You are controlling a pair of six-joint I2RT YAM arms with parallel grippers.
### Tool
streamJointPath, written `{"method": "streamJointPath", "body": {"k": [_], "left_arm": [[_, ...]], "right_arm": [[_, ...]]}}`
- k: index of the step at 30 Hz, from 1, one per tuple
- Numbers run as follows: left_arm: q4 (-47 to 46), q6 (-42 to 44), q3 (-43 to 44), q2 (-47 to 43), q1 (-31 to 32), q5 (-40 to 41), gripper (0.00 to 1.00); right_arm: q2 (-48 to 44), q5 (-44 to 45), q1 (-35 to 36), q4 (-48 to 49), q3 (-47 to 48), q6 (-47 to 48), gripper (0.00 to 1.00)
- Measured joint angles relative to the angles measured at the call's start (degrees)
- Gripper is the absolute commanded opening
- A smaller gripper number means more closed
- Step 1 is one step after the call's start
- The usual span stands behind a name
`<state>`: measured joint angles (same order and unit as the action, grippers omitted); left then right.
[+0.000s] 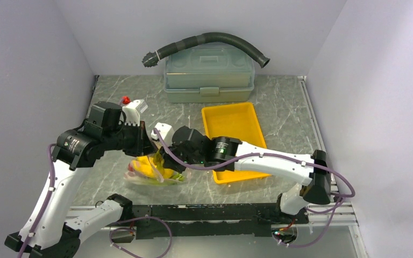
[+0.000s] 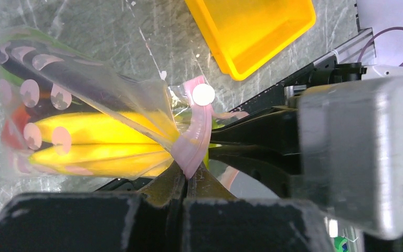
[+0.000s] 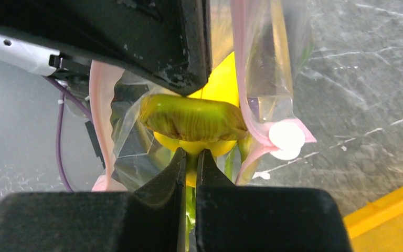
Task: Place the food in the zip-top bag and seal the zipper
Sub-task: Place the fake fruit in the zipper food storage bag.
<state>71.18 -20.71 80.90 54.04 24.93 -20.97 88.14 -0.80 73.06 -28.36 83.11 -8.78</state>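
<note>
The zip-top bag [image 1: 153,176] lies on the table between both arms, its mouth lifted. Inside it I see the food: yellow bananas [image 2: 94,139], a red piece [image 2: 10,131] and dark pieces. My left gripper [image 2: 189,176] is shut on the pink zipper [image 2: 199,131] just below its white round tab [image 2: 203,94]. My right gripper [image 3: 190,155] is shut on the stem end of the bananas right beside the left fingers, with yellow and green showing through the film. The zipper [image 3: 98,94] curves on both sides of it, and the mouth between them looks parted. From above, the left gripper [image 1: 149,148] and right gripper [image 1: 168,156] almost touch.
A yellow tray [image 1: 231,121] sits just right of the bag, under the right forearm. A grey-green lidded box [image 1: 209,75] stands at the back wall with a dark corrugated hose [image 1: 215,38] over it. The black base rail [image 1: 204,212] runs along the near edge.
</note>
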Motion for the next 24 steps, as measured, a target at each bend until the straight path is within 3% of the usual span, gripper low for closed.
{"method": "streamJointPath", "body": {"k": [12,24], "left_arm": [[3.5,0.1,-0.2,0.6,-0.8,4.0,0.0],[2.6,0.0,-0.2,-0.2,-0.5,4.3,0.0]], "right_arm": [[8.3,-1.0,-0.2,7.7,0.1,-3.8,0.01],[5.0,-0.2,0.1,8.0,-3.0,-5.8,0.43]]}}
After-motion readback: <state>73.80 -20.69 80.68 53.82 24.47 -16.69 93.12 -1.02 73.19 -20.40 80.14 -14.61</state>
